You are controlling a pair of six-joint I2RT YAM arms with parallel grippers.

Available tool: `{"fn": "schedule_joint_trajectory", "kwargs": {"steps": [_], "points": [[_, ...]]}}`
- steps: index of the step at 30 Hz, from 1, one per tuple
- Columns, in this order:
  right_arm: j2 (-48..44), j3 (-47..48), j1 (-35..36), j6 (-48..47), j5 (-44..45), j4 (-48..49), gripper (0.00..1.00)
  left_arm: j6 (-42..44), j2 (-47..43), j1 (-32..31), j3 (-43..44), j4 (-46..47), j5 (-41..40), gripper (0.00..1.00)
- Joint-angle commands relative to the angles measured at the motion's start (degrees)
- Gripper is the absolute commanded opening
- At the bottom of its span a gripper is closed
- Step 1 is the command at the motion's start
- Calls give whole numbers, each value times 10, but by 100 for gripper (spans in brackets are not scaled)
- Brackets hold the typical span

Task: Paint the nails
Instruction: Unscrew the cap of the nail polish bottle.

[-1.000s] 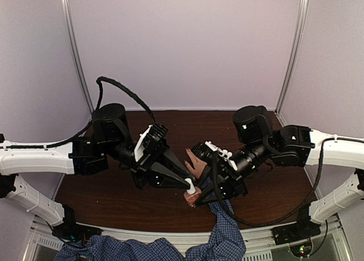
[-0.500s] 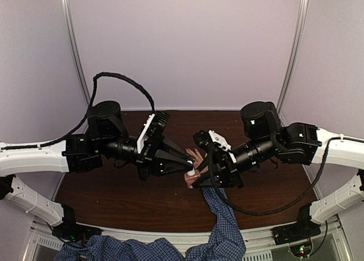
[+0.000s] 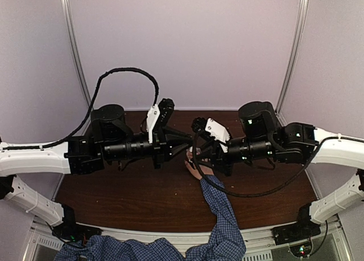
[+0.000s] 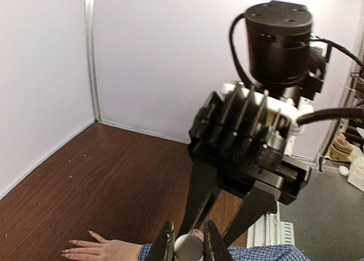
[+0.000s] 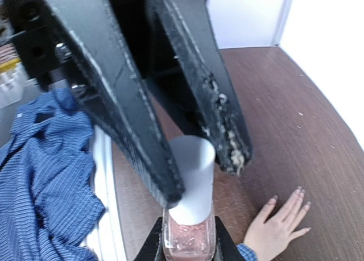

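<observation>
A light-skinned hand (image 3: 194,169) with a blue checked sleeve (image 3: 217,201) lies flat on the brown table. Its pinkish nails (image 5: 274,198) show at the fingertips in the right wrist view and also in the left wrist view (image 4: 70,242). A small bottle of pink polish (image 5: 189,239) with a white cap (image 5: 192,178) hangs in the air above the hand. My right gripper (image 5: 189,243) is shut on the glass body. My left gripper (image 4: 189,238) is shut on the cap (image 4: 189,248). In the top view the left gripper (image 3: 185,149) and the right gripper (image 3: 197,157) meet tip to tip.
The table (image 3: 125,195) is dark brown wood with white walls on three sides. The person's blue checked shirt (image 3: 142,251) lies along the near edge, between the arm bases. Black cables loop over both arms.
Both grippers have moved toward the back with the bottle between them. They now face each other nearly level above the hand. The hand has stayed flat.
</observation>
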Motion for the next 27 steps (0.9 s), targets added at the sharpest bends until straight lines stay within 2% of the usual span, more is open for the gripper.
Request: {"fn": "schedule_joint_trajectory", "kwargs": {"steps": [1, 6, 10, 21, 24, 27], "points": [[21, 20, -9, 20, 145, -5, 0, -55, 5, -6, -16, 52, -152, 0], [46, 31, -9, 17, 202, -9, 0, -113, 20, -7, -12, 46, -242, 0], [61, 33, -9, 13, 229, -8, 0, -190, 40, -6, 14, -3, -315, 0], [61, 20, -9, 3, 229, -4, 0, -248, 43, -7, 27, -33, -349, 0], [56, 16, -10, 1, 221, -11, 0, -241, 28, -7, 28, -44, -351, 10], [47, 7, -10, -2, 201, -13, 0, -216, 8, -7, 27, -51, -339, 33]]}}
